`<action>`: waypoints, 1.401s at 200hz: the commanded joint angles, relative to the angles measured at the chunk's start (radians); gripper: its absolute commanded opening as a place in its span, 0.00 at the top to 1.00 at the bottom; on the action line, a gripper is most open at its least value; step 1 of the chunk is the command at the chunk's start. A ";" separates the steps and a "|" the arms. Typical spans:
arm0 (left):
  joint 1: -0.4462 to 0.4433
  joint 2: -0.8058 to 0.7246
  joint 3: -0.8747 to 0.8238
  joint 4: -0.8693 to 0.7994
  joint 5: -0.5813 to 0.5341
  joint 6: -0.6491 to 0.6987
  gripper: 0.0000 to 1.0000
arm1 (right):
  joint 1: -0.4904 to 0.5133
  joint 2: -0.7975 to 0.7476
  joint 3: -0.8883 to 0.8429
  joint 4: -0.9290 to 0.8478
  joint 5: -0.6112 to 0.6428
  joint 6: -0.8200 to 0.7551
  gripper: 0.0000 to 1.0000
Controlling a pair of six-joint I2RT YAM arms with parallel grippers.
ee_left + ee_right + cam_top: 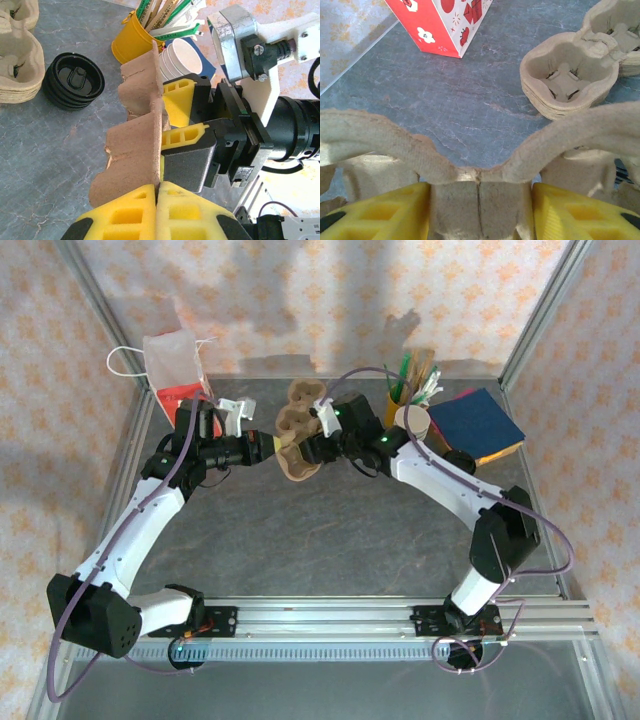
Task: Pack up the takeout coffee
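The carrier (132, 150) is clamped by left gripper (157, 200) with right gripper (480, 207) closing on it; its seemingly split crease could be torn by opposed pulls.

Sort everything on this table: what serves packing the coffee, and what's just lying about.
For the job: takeout coffee, red bag, held pulp carrier.
Lying about: spare carrier stack, yellow stirrer bucket, white cup stack, napkin pile.
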 commanded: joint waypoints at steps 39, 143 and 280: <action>-0.007 -0.033 0.032 0.022 -0.004 -0.023 0.90 | -0.015 -0.047 -0.025 0.012 0.007 0.003 0.52; 0.131 -0.016 0.257 -0.182 -0.365 -0.026 0.31 | -0.024 -0.060 -0.046 -0.035 0.032 -0.002 0.56; 0.447 0.634 1.139 -0.767 -0.853 0.079 0.28 | -0.024 -0.139 -0.107 -0.097 0.030 -0.003 0.55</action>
